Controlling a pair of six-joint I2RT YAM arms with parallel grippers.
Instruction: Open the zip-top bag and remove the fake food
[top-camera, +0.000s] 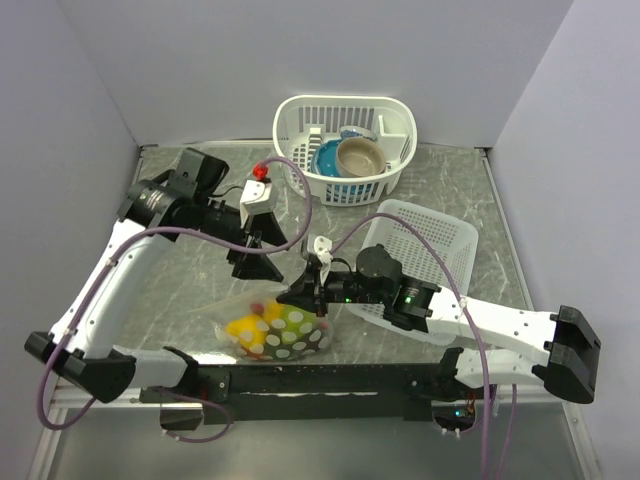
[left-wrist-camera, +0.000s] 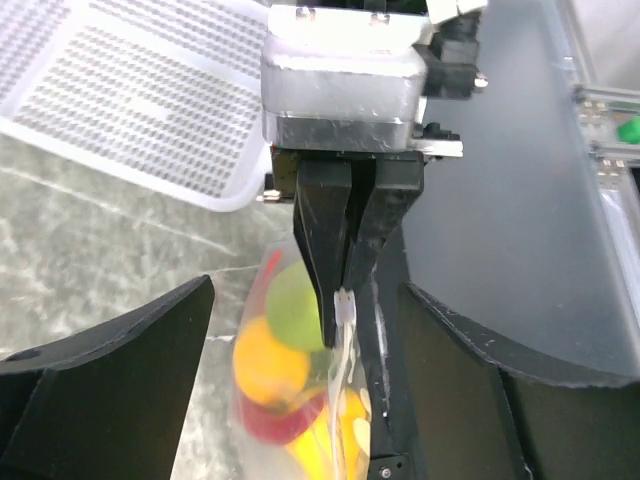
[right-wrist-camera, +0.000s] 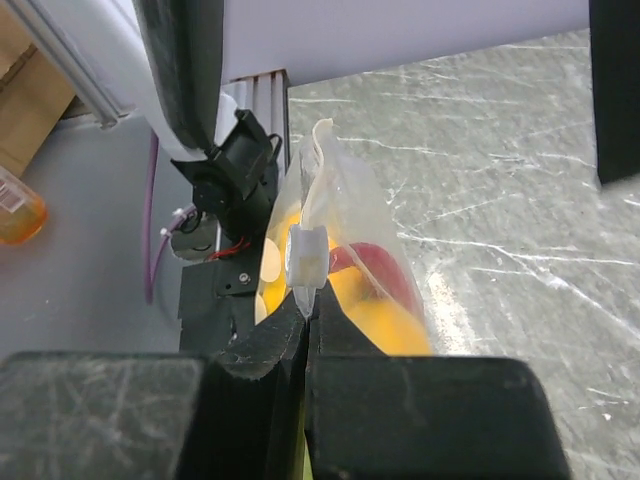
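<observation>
The zip-top bag (top-camera: 278, 330), clear with white dots, lies at the table's near edge with fake food (top-camera: 246, 327) inside: yellow, lime green, orange and red pieces. My right gripper (top-camera: 303, 296) is shut on the bag's top edge. In the right wrist view its fingertips (right-wrist-camera: 300, 318) pinch the zip strip just below the white slider (right-wrist-camera: 307, 255). My left gripper (top-camera: 258, 263) is open just behind the bag. In the left wrist view its fingers (left-wrist-camera: 120, 350) stand wide apart on either side of the bag (left-wrist-camera: 300, 400) and the right gripper's tips, touching nothing.
A white lattice basket (top-camera: 290, 115) with a blue and a tan bowl stands at the back. A flat white lattice basket (top-camera: 435, 235) lies right side up under the right arm, also in the left wrist view (left-wrist-camera: 150, 100). Walls close in on three sides.
</observation>
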